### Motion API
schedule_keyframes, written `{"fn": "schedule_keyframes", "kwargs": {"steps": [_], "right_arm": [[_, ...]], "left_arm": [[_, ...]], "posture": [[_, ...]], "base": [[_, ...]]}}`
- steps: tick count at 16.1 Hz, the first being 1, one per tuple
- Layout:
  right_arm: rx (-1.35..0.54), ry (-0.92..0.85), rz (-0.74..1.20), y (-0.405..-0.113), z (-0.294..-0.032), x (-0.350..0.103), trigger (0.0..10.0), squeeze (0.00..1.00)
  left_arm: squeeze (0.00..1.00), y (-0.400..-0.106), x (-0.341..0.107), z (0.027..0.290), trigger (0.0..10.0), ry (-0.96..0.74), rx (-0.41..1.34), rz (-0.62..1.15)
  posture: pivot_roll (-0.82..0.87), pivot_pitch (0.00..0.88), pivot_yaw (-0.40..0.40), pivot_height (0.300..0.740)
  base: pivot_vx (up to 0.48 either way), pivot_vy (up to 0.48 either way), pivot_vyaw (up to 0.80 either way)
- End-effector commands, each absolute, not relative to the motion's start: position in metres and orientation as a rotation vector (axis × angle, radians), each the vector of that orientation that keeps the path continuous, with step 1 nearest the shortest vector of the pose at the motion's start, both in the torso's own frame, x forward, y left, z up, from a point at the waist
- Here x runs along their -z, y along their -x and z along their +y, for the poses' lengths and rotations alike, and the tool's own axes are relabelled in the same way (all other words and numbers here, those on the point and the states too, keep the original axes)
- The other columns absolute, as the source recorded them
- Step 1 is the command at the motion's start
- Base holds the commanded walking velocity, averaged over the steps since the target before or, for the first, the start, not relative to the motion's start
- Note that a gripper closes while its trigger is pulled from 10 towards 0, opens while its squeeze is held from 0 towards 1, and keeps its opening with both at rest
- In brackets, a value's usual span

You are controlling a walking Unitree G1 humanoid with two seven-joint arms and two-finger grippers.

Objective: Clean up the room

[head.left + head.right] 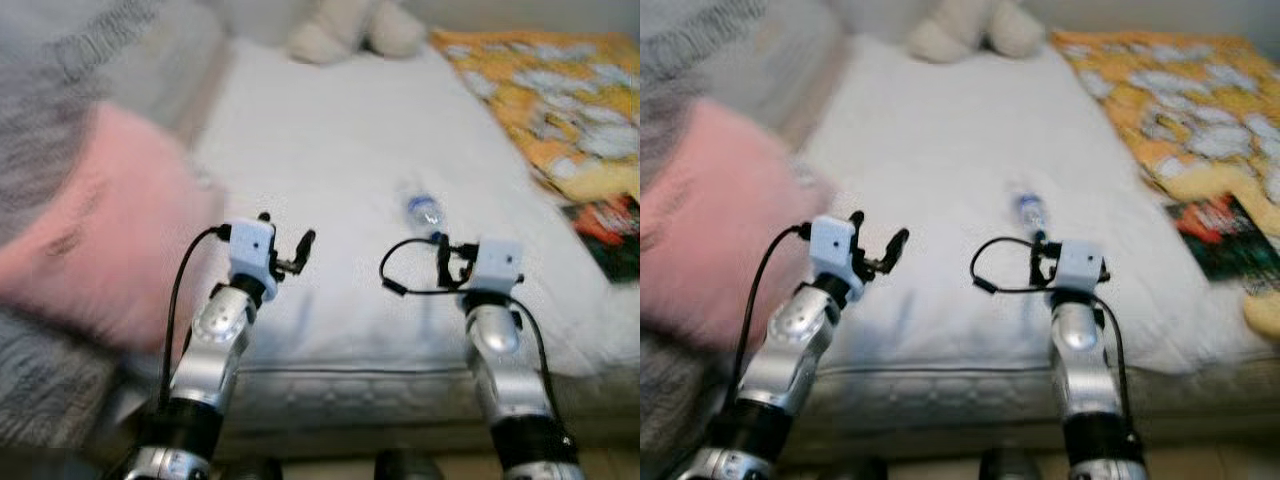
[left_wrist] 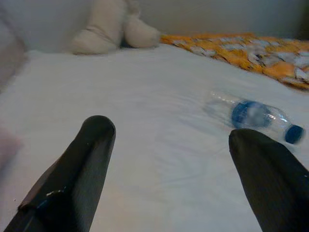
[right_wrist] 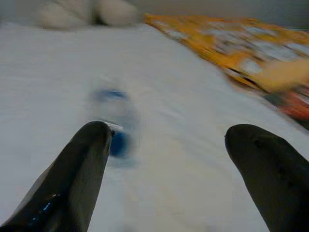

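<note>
Both arms reach over the near edge of a white bed (image 1: 330,160). Left gripper (image 2: 171,174): released, its two black fingers (image 2: 77,169) spread wide and holding nothing. Right gripper (image 3: 178,179): likewise released and empty. Plastic bottle (image 1: 424,211): clear with a blue label and blue cap, lying on its side on the bed just beyond the right gripper, ahead and to the right of the left gripper. Pink pillow (image 1: 100,230): left of the left gripper. Orange patterned blanket (image 1: 560,100): beyond and right of the right gripper. Cream plush toy (image 1: 355,30): at the far end of the bed.
</note>
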State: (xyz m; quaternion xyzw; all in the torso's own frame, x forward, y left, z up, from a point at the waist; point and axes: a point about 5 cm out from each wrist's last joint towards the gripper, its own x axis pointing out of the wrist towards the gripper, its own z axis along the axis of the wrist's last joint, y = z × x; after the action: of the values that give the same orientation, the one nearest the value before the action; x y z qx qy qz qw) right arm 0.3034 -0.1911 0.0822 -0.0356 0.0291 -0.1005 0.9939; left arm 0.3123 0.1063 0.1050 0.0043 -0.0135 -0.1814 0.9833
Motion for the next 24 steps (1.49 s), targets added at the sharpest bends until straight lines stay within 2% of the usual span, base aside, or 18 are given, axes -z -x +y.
{"fn": "schedule_keyframes", "kwargs": {"steps": [1, 4, 6, 7, 10, 15, 21, 24], "right_arm": [[0.223, 0.068, 0.058, -0.302, -0.195, -0.082, 10.0, 0.0], [0.229, 0.072, 0.058, -0.303, -0.197, -0.083, 10.0, 0.0], [0.247, 0.054, 0.042, -0.304, -0.199, -0.084, 10.0, 0.0], [0.255, 0.023, 0.032, -0.304, -0.2, -0.085, 10.0, 0.0], [0.27, -0.02, 0.028, -0.301, -0.203, -0.084, 10.0, 0.0], [0.243, -0.017, 0.036, -0.303, -0.201, -0.083, 10.0, 0.0], [0.207, 0.01, 0.038, -0.307, -0.194, -0.086, 10.0, 0.0], [0.208, 0.006, 0.029, -0.319, -0.201, -0.098, 10.0, 0.0]], "left_arm": [[0.0, -0.314, -0.107, 0.102, 10.0, -0.025, 0.375, -0.024], [0.0, -0.315, -0.105, 0.103, 10.0, -0.008, 0.336, -0.008], [0.0, -0.318, -0.093, 0.114, 10.0, 0.238, 0.215, 0.107], [0.0, -0.315, -0.087, 0.115, 10.0, 0.255, 0.204, 0.131], [0.0, -0.313, -0.09, 0.106, 10.0, 0.184, 0.255, 0.104], [0.0, -0.311, -0.093, 0.101, 10.0, 0.17, 0.298, 0.081], [0.0, -0.31, -0.098, 0.1, 10.0, 0.159, 0.317, 0.055], [0.0, -0.309, -0.101, 0.1, 10.0, 0.155, 0.315, 0.036]], "posture": [[-0.06, 0.0, 0.016, 0.683], [-0.06, 0.0, 0.016, 0.683], [-0.06, 0.0, 0.016, 0.683], [-0.06, 0.0, 0.013, 0.683], [-0.06, 0.0, 0.005, 0.683], [-0.06, 0.0, 0.004, 0.683], [-0.05, 0.0, 0.005, 0.683], [-0.04, 0.0, 0.005, 0.683]], "base": [[0.0, 0.0, -0.59], [0.0, 0.0, 0.0], [0.0, 0.0, 0.0], [0.0, 0.0, 0.0], [0.0, 0.0, 0.0], [0.0, 0.0, -0.79], [0.456, 0.0, 0.0], [0.48, 0.0, 0.0]]}}
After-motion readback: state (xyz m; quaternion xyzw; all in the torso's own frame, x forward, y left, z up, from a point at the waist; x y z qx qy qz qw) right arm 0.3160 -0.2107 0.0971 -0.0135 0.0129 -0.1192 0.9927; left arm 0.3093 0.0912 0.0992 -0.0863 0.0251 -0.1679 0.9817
